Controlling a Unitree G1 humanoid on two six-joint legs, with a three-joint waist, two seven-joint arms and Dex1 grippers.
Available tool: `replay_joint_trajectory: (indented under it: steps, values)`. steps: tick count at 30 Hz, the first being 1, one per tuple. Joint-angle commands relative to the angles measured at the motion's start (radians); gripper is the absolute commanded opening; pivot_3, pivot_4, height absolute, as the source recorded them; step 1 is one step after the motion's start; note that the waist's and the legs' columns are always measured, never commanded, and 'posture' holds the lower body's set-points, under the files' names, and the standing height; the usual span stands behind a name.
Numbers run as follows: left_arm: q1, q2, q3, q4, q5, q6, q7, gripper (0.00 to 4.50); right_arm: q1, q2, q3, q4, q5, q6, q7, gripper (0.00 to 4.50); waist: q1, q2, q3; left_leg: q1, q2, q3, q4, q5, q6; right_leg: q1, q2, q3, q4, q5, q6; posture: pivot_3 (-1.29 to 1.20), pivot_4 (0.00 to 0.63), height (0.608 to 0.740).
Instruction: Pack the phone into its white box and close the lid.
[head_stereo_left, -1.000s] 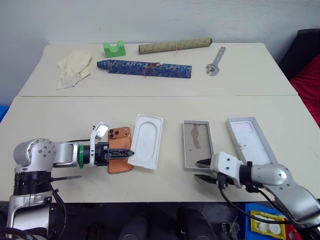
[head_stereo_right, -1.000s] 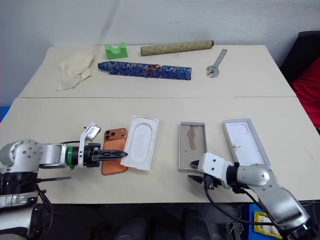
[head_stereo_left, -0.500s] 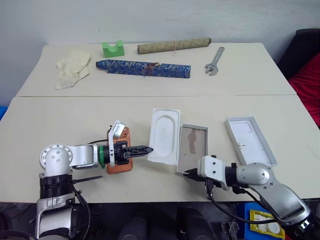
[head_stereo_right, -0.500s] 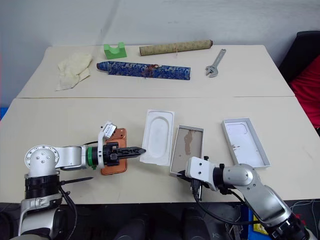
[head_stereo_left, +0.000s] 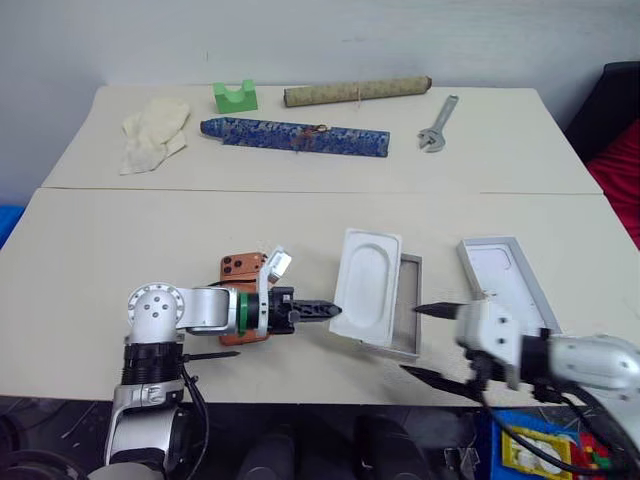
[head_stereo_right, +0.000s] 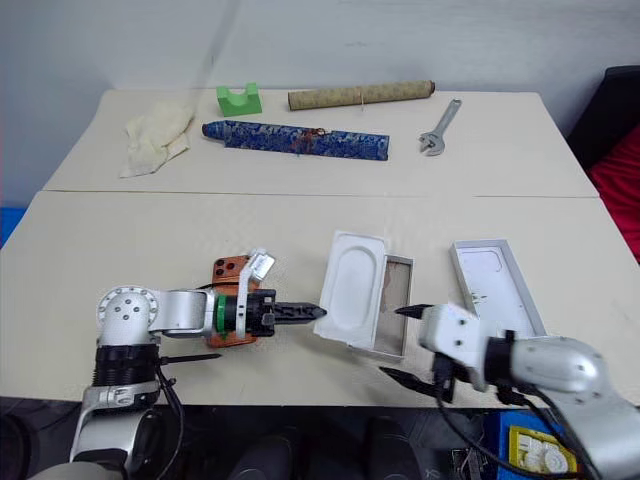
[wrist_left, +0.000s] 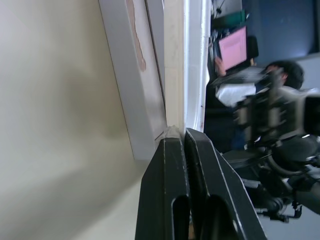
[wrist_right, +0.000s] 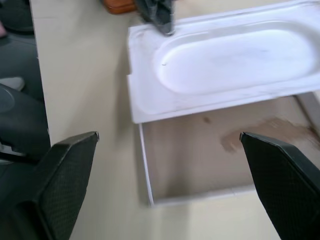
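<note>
The copper-orange phone (head_stereo_left: 242, 268) lies face down at the near left, partly under my left arm. My left gripper (head_stereo_left: 330, 310) is shut on the left edge of a flat white insert (head_stereo_left: 366, 288). In the left wrist view the shut fingers (wrist_left: 172, 165) hold that edge. The insert is held slanted over the left part of the white box (head_stereo_left: 406, 318), whose stained floor (wrist_right: 210, 160) shows in the right wrist view. To the right lies the lid (head_stereo_left: 503, 285), inside up. My right gripper (head_stereo_left: 425, 341) hangs wide open just in front of the box, touching nothing.
On the far table lie a cloth (head_stereo_left: 152, 130), a green block (head_stereo_left: 234, 97), a long blue patterned case (head_stereo_left: 290, 137), a cardboard roll (head_stereo_left: 355, 92) and a wrench (head_stereo_left: 437, 123). A person (wrist_left: 280, 75) sits beyond the table's right side.
My left gripper slid right and carried the insert away from the phone and over the box. My right gripper, shut at the box's near edge, drew back, rose and opened wide.
</note>
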Motion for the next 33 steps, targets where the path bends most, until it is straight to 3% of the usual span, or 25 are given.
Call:
replay_joint_trajectory:
  steps: [1,5,14,21,26,30,33]
  values:
    - [-0.032,-0.052,-0.021,0.027,0.032,-0.006,0.024,0.00,0.048,0.007,-0.152,-0.069,0.084,0.048,-0.013,4.43,0.000,0.000,0.000,0.000,0.000,0.000,0.000,0.000,0.000,0.000,0.000,0.000,0.000,0.000,0.000,0.00,0.150,0.740]
    - [-0.077,-0.100,-0.040,0.088,0.102,-0.005,0.028,0.00,0.084,0.026,-0.181,-0.093,0.111,0.075,-0.056,4.43,-0.003,-0.001,0.000,0.001,0.000,0.000,0.000,0.001,-0.001,0.000,0.001,0.000,0.001,0.000,0.000,0.00,0.150,0.740]
    - [-0.119,-0.096,-0.057,0.130,0.188,0.001,-0.041,0.00,0.118,0.035,-0.138,-0.103,0.097,0.065,-0.118,4.43,-0.005,-0.001,0.001,0.001,0.000,0.000,-0.001,0.001,-0.002,0.000,0.001,0.000,0.001,0.000,0.000,0.00,0.150,0.740]
    - [-0.132,-0.114,-0.021,0.113,0.172,0.001,-0.087,1.74,0.071,0.025,-0.096,-0.076,0.099,0.058,-0.137,4.50,-0.004,-0.001,0.001,0.001,0.000,0.000,-0.001,0.001,-0.002,0.000,0.001,0.000,0.001,0.000,0.000,0.00,0.150,0.740]
    - [-0.131,-0.030,-0.050,-0.019,0.203,-0.041,-0.222,3.14,-0.055,0.013,0.003,-0.040,0.094,0.070,-0.153,4.50,-0.008,-0.003,0.003,0.001,0.000,0.000,-0.001,0.001,-0.002,-0.001,0.001,0.000,0.001,0.000,0.000,0.00,0.150,0.740]
    - [-0.039,0.255,-0.295,-0.325,0.514,-0.531,-0.678,4.33,-0.273,0.023,0.203,0.055,0.047,0.121,-0.194,4.33,-0.027,-0.003,0.005,0.002,0.000,0.000,-0.004,0.002,-0.004,-0.003,0.002,0.001,0.001,0.000,-0.001,0.00,0.150,0.740]
    - [0.009,0.347,-0.356,-0.332,0.694,-0.825,-0.854,4.50,-0.385,0.027,0.318,0.137,-0.013,0.124,-0.198,3.54,-0.029,-0.002,0.006,0.003,0.000,0.000,-0.009,0.004,-0.005,-0.002,0.001,0.000,-0.002,0.000,-0.003,0.00,0.150,0.740]
